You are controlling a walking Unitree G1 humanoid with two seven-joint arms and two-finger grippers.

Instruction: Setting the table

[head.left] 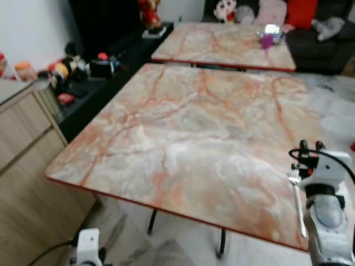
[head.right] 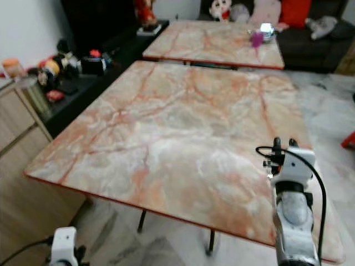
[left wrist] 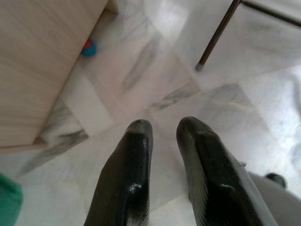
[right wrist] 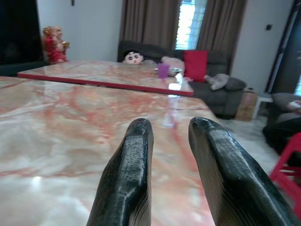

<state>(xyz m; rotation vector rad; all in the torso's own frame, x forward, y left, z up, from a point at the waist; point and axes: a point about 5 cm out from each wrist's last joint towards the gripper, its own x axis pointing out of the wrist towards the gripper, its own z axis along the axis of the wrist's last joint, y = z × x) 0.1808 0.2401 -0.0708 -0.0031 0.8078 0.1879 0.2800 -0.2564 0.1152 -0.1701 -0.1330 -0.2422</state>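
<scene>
The near marble table (head.left: 183, 138) has an orange-veined top. At its near right corner my right gripper (right wrist: 171, 125) hovers low over the marble, open with nothing between its fingers (right wrist: 136, 155), pointing toward the far table. In the left eye view, a silver fork (head.left: 298, 199) lies on the tabletop just left of my right wrist (head.left: 327, 172). My left gripper (left wrist: 164, 127) hangs open below the table's near edge, over the floor. On the far marble table (head.left: 222, 44) stand a purple cup (head.left: 267, 40) and a shiny bowl (head.left: 273, 32).
A wooden cabinet (head.left: 22, 144) stands to the left of the table. A dark low shelf (head.left: 83, 72) with toys and jars runs along the left wall. A grey sofa (right wrist: 211, 89) with cushions sits behind the far table, and a red chair (right wrist: 289, 165) at the right.
</scene>
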